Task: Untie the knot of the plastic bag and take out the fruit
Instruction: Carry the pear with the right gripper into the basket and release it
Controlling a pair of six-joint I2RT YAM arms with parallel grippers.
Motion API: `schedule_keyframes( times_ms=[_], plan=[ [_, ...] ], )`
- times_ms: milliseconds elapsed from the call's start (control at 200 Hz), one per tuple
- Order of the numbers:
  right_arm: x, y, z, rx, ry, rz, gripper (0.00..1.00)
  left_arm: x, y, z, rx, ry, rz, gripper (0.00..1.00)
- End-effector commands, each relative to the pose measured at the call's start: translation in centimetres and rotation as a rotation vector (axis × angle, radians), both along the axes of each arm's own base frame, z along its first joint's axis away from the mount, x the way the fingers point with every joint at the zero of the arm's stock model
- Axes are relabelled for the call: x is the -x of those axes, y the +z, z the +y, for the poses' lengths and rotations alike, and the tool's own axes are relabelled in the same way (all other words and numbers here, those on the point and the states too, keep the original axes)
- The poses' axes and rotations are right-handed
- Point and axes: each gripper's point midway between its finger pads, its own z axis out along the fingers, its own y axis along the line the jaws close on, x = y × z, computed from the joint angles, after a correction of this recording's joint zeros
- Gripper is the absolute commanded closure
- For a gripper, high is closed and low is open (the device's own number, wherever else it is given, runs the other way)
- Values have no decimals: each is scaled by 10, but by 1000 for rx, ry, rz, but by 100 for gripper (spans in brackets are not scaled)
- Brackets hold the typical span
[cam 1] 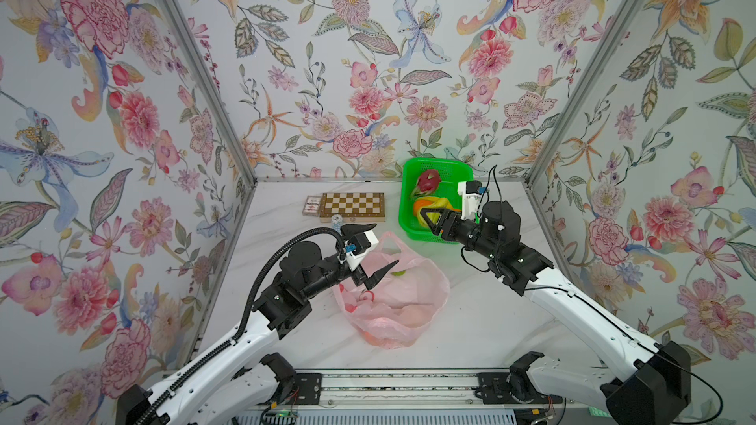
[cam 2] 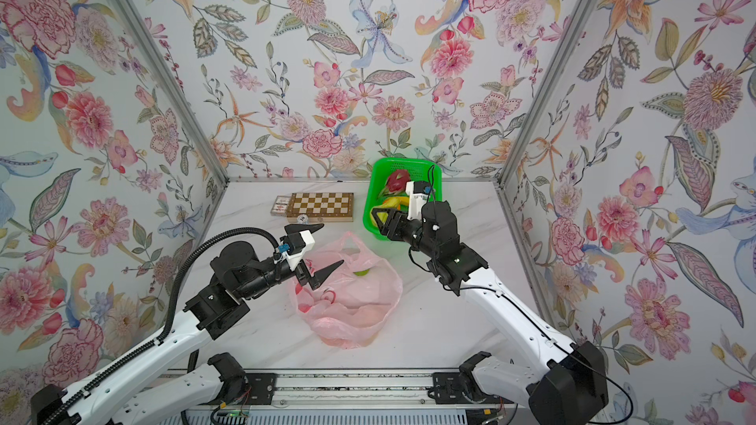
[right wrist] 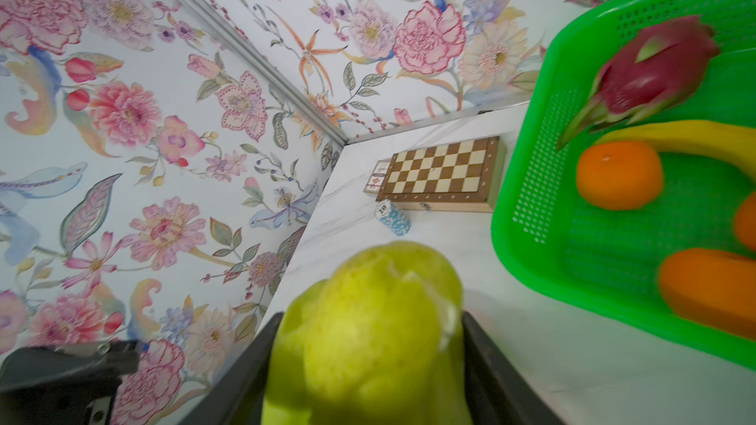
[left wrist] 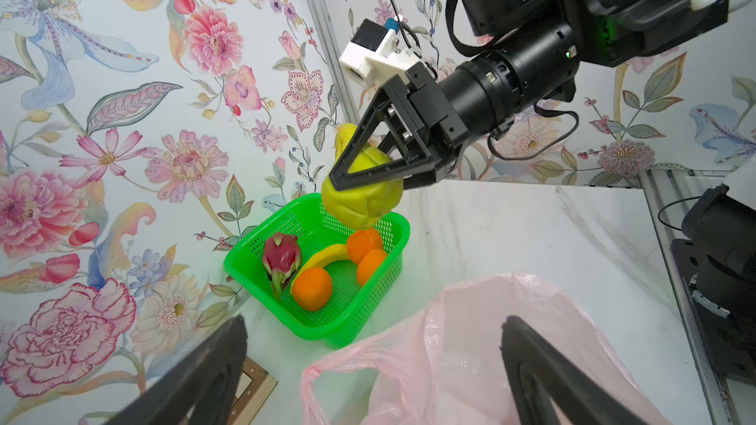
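The plastic bag (cam 1: 392,296), thin crinkled pale-pink film, lies slack on the marble-patterned tabletop (cam 1: 470,320) with its mouth open and one handle loop (cam 1: 390,241) at its far end, towards the back wall. A round green fruit (cam 1: 399,273) shows inside it. The left claw (cam 1: 374,249) hangs over the bag's left edge, fingers spread wide and holding nothing. The right claw (left wrist: 356,173) grips a lumpy yellow-green pear-like fruit (left wrist: 362,198), neck roughly upward, over the near rim of a green perforated plastic basket (left wrist: 245,271). In the basket lie a magenta dragon fruit (left wrist: 281,257), three oranges (left wrist: 312,288) and a curved banana (left wrist: 327,255). Left of the basket lie a wooden chessboard (cam 1: 352,206), a card box (cam 1: 311,205) and blue poker chips (right wrist: 392,217).
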Motion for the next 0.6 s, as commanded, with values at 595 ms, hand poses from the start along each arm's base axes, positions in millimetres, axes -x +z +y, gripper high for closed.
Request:
schedule_keyframes(
  times_ms=[595],
  plan=[
    [-137, -142, -39, 437, 12, 147, 36, -23, -26, -1, -40, 158, 398, 1]
  ],
)
